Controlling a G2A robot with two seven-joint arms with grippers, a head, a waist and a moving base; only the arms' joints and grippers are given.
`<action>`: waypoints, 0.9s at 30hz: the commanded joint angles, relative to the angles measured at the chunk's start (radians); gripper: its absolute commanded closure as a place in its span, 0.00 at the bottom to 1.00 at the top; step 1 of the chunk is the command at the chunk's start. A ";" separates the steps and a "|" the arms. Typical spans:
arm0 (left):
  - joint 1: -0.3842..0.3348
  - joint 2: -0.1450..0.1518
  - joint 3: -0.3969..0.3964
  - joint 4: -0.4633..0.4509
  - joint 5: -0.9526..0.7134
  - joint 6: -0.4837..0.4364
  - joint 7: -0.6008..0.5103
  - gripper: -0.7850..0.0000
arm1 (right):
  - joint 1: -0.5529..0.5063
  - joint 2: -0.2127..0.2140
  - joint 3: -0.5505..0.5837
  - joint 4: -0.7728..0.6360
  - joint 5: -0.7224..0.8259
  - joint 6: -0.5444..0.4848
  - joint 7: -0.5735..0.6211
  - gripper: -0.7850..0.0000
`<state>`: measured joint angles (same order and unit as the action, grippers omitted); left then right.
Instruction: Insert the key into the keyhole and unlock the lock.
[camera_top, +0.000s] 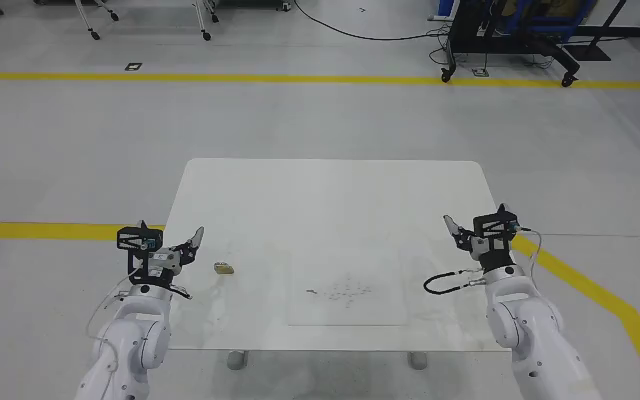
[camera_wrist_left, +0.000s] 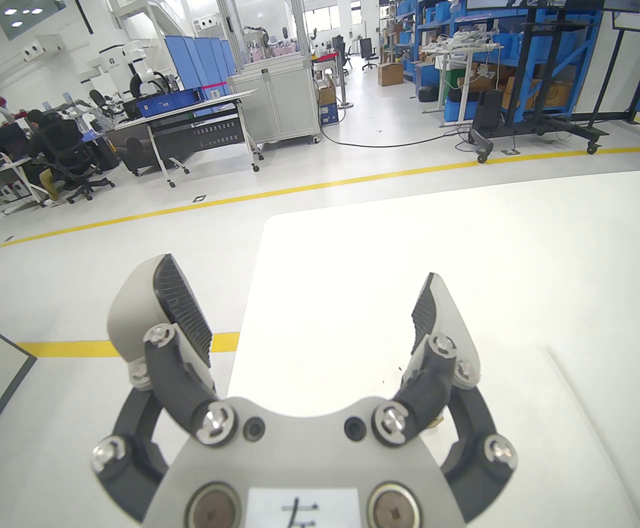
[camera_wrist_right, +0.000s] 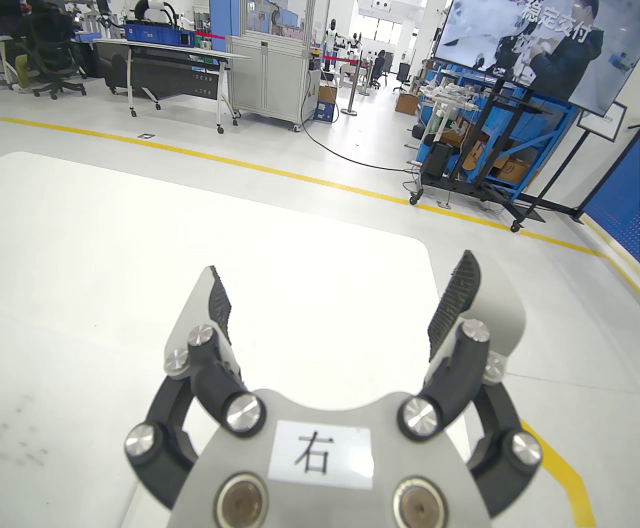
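1. Lying toward 6 o'clock on the white tabletop (camera_top: 330, 200), a thin pale sheet (camera_top: 385, 270) carries faint dark smudges.
2. A small brass-coloured piece (camera_top: 224, 268), lock or key I cannot tell, rests on the tabletop at about 8 o'clock, at the sheet's 9 o'clock and apart from it.
3. Close by, at the piece's 10 o'clock, the left end effector (camera_top: 188, 247) sits at the tabletop's edge, fingers spread wide, holding nothing.
4. Across at 3 o'clock, the right end effector (camera_top: 478, 222) is also wide open and empty.
5. Beyond the tabletop at 12 o'clock, a yellow floor line (camera_top: 300, 78) runs crosswise.
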<state>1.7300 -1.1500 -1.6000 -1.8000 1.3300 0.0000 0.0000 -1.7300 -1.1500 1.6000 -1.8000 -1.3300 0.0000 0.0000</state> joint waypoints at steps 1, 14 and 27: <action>0.000 0.000 0.000 0.000 0.000 0.000 0.000 0.00 | 0.001 0.000 -0.005 -0.003 -0.013 -0.005 0.001 0.00; 0.000 0.000 0.000 0.000 0.000 0.000 0.000 0.00 | 0.224 -0.025 -0.362 0.021 -0.189 -0.257 0.047 0.00; 0.000 0.000 0.000 0.000 0.000 0.000 0.000 0.00 | 0.224 -0.025 -0.362 0.021 -0.189 -0.257 0.047 0.00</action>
<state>1.7300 -1.1500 -1.6000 -1.8000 1.3300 0.0000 0.0000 -1.5058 -1.1754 1.2378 -1.7788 -1.5189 -0.2560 0.0476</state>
